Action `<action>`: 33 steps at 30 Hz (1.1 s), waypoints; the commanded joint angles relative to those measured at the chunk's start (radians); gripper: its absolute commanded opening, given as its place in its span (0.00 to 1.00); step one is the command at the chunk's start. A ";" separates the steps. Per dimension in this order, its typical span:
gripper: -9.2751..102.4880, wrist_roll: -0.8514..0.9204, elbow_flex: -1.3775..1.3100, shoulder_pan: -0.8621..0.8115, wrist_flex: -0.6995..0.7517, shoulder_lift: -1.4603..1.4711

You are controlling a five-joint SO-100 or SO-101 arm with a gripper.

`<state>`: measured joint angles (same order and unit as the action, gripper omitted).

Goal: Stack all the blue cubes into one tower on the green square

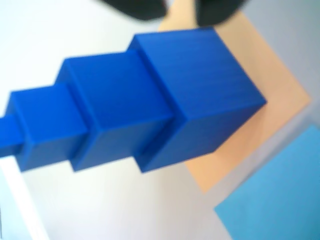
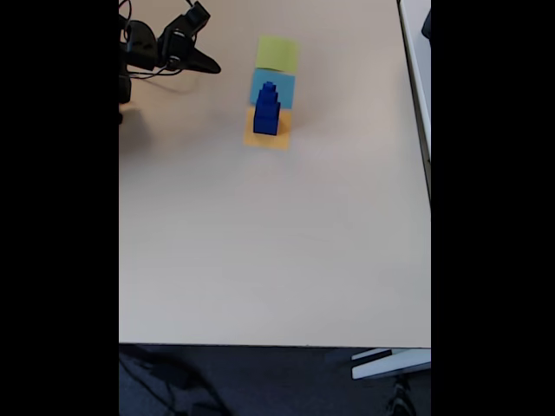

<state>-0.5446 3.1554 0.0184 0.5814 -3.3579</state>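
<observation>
Tower of blue cubes (image 2: 266, 110) stands on the orange square (image 2: 265, 137), not the green square (image 2: 277, 53), well clear of the gripper (image 2: 206, 65); finger spread indiscernible.

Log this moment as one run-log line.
blue cubes: stacked tower on orange square | green square: bare | gripper: away from tower, holding nothing

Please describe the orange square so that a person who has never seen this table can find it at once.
In the fixed view, three flat squares lie in a short row near the table's far edge. The orange square is the nearest of them, next to the light-blue square, with the green square farthest. It alone carries the tower of blue cubes.
</observation>
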 commanded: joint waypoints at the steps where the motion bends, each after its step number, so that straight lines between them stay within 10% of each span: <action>1: 0.08 -0.133 -0.023 0.014 -0.071 -0.025; 25: 0.18 -0.453 -0.017 -0.020 -0.285 -0.014; 33: 0.20 -0.571 -0.307 -0.058 -0.353 0.403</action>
<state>-1.0830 3.0265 -0.0138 0.2608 -3.1155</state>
